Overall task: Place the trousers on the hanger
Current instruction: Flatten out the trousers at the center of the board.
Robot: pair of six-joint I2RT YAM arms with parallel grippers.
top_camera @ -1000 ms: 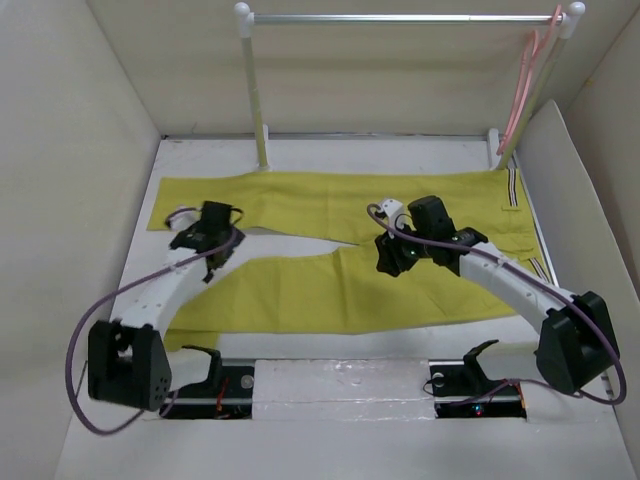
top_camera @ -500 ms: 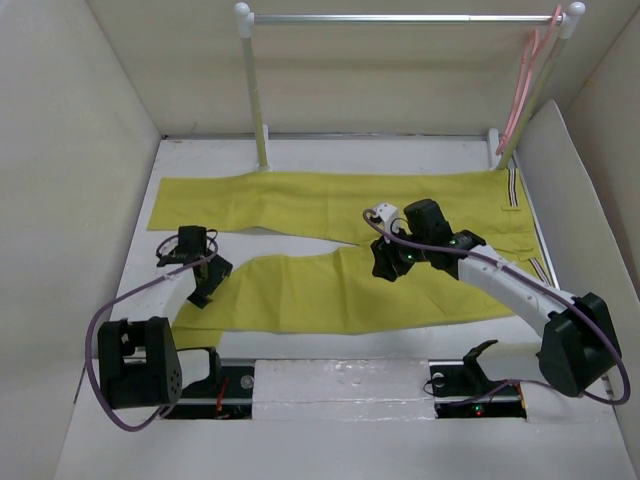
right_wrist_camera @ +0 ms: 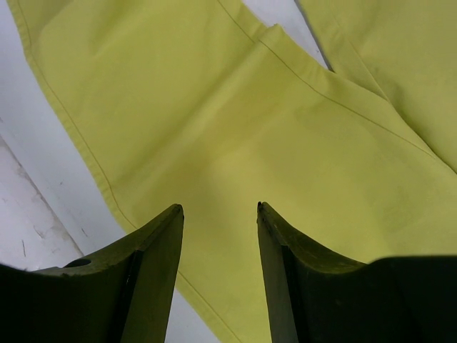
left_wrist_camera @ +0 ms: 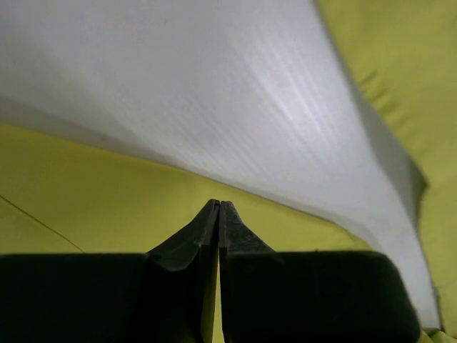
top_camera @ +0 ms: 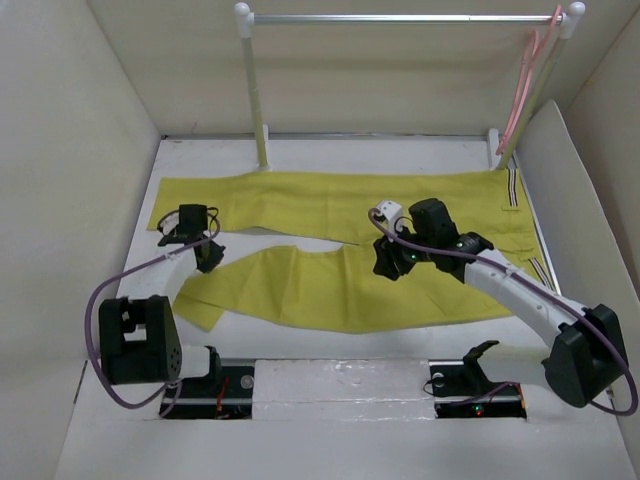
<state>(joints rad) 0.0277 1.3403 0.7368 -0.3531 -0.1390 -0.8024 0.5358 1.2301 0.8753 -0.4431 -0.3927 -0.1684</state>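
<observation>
One leg [top_camera: 270, 290] newly shifted, left end effector [left_wrist_camera: 218, 209] clamping trousers [top_camera: 330, 200], right end effector [right_wrist_camera: 218, 209] open

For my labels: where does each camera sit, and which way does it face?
Top external: above, behind the robot, looking down-forward; left arm, right arm, trousers, hanger.
Left wrist: arm-mounted, facing along shut left end effector at trousers, table.
Right wrist: arm-mounted, facing down past open right end effector at trousers.
Shared: all show trousers.
</observation>
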